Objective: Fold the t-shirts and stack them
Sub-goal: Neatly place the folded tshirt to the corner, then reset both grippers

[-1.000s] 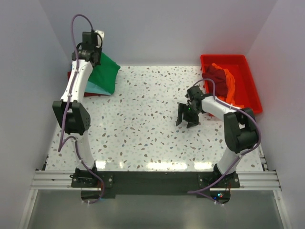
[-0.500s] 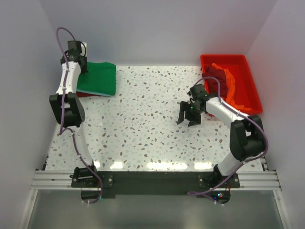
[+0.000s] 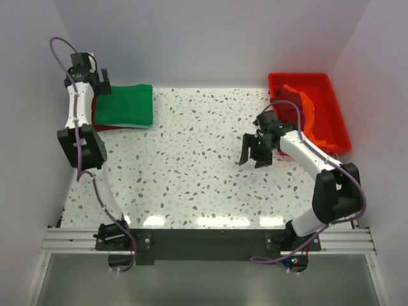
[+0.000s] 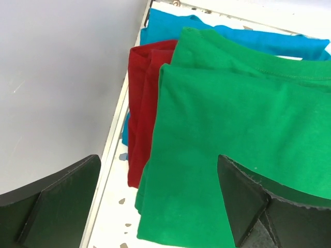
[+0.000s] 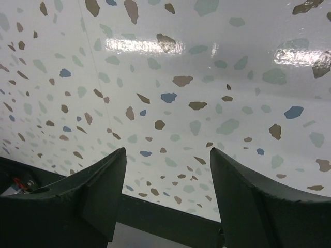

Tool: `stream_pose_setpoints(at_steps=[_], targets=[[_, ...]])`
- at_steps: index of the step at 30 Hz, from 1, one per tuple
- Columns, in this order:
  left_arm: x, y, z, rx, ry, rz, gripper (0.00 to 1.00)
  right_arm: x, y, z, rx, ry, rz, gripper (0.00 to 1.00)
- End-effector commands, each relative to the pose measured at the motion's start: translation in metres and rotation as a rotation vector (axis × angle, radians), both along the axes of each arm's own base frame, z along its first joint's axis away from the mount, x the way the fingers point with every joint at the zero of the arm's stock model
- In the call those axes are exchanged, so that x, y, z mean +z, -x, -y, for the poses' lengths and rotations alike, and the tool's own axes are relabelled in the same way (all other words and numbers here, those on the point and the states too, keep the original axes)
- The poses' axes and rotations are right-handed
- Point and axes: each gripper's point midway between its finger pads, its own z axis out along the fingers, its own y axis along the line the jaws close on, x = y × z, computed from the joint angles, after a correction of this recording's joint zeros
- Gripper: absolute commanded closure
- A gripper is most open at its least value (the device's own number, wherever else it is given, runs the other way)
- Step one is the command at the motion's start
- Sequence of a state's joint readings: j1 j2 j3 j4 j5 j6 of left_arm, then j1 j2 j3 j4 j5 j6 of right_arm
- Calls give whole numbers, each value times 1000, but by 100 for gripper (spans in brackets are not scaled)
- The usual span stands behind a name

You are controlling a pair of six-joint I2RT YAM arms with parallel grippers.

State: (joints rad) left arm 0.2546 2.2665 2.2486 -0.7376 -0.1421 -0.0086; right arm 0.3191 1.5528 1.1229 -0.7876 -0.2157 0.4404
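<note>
A folded bright green t-shirt [image 3: 124, 105] lies flat on top of a stack at the far left. In the left wrist view the green t-shirt [image 4: 232, 144] covers a dark red t-shirt [image 4: 142, 103] and a teal one [image 4: 248, 39]. My left gripper [image 3: 97, 86] hangs open over the stack's left edge, and the left gripper [image 4: 158, 165] holds nothing. More t-shirts, dark red [image 3: 288, 101] and orange [image 3: 310, 115], are heaped in the red tray. My right gripper [image 3: 255, 153] stands open and empty over bare table, left of the tray. The wrist view of the right gripper [image 5: 168, 150] shows speckled tabletop and the black rail.
The red plastic tray [image 3: 298, 76] sits at the far right corner. White walls close in the table on the left, back and right. A black rail [image 5: 170, 219] runs along the near edge.
My left gripper has opened and let go of the green t-shirt, which now lies flat on the stack. The left arm swung left toward the wall. The right gripper rose a little.
</note>
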Motion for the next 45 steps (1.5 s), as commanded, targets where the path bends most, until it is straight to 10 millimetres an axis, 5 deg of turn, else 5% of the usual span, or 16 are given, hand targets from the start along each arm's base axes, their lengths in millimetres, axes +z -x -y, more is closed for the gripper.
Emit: stream_pose_setpoints(at_steps=[1, 3, 4, 6, 8, 9, 10, 11, 12, 14, 15, 18, 20, 26, 33, 45], targets=[[95, 3, 6, 32, -15, 215, 0, 41, -13, 2, 2, 4, 120, 30], [107, 11, 15, 20, 1, 237, 0, 49, -17, 2, 3, 5, 145, 30], [130, 21, 20, 14, -5, 276, 0, 53, -18, 3, 3, 5, 159, 29], [123, 33, 39, -11, 5, 256, 0, 58, -21, 4, 4, 9, 183, 28], [142, 54, 58, -33, -2, 284, 0, 62, -21, 5, 0, 8, 206, 28], [115, 63, 76, -50, 1, 225, 0, 63, -21, 5, 3, 7, 216, 28], [130, 80, 87, -59, -8, 263, 0, 65, -23, 4, 3, 1, 233, 28], [122, 89, 99, -70, -5, 261, 0, 66, -22, 5, 4, -2, 246, 28], [86, 101, 120, -99, 3, 211, 0, 67, -22, 4, 5, -9, 255, 28], [88, 126, 139, -101, 54, 253, 0, 69, -22, 3, 12, -21, 281, 28], [57, 141, 166, -149, 70, 201, 0, 69, -23, 3, 11, -25, 288, 28], [38, 177, 204, -188, 91, 209, 0, 72, -25, 3, 18, -31, 340, 27], [44, 195, 223, -206, 135, 259, 0, 70, -25, 4, 15, -27, 357, 27], [2, 253, 287, -281, 261, 186, 0, 70, -30, 9, -5, -15, 406, 27], [2, 274, 317, -301, 357, 228, 0, 69, -32, 8, -23, -19, 408, 27], [37, 265, 311, -243, 370, 348, 0, 74, -28, 21, -76, 13, 450, 26]])
